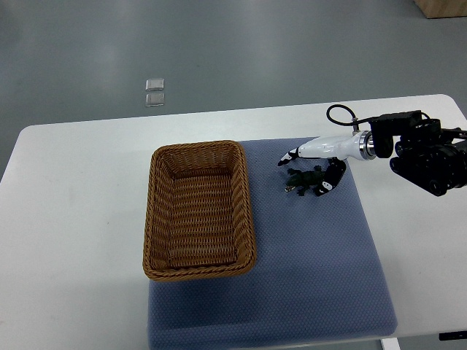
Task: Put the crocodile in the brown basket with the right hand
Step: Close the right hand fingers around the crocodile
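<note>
A small dark green toy crocodile point(300, 181) lies on the blue mat point(314, 262), just right of the brown wicker basket point(156, 219). My right hand point(307, 173) reaches in from the right edge and hovers right over the crocodile. Its fingers are spread: one white finger point(289, 155) points left just above the toy's head, and dark fingertips point(333, 181) sit at its tail end. The toy still rests flat on the mat, and the basket holds nothing.
The mat and basket sit on a white table point(73, 219). Beyond the far edge, two small clear squares point(155, 92) lie on the grey floor. A black cable point(341, 115) loops above the right wrist.
</note>
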`<state>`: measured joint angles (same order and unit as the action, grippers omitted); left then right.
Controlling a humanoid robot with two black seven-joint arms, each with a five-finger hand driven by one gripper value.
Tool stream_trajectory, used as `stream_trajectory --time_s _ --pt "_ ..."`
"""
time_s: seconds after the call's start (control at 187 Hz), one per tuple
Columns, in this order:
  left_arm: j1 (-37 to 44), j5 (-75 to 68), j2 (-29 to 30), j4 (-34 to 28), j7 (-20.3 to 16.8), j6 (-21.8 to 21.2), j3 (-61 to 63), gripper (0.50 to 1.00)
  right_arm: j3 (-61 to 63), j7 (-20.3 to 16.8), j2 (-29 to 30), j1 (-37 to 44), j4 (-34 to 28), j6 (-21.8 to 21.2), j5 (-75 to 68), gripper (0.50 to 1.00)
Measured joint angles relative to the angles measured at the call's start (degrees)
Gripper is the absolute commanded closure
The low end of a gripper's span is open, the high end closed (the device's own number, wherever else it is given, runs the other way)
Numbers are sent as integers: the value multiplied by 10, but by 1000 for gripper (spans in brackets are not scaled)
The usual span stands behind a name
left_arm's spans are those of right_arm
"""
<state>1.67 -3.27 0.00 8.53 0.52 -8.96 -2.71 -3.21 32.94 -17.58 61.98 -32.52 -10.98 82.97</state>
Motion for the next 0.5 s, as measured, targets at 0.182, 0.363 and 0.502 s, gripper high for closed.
stream_trajectory --time_s 0.182,0.363,0.502 --pt "0 0 0 0 0 0 0 500 -2 1 0 1 0 0 0 769" --pt "0 0 0 0 0 0 0 500 -4 2 0 1 0 -1 0 877" --pt "0 0 0 0 0 0 0 500 -14 3 -1 2 0 0 0 969"
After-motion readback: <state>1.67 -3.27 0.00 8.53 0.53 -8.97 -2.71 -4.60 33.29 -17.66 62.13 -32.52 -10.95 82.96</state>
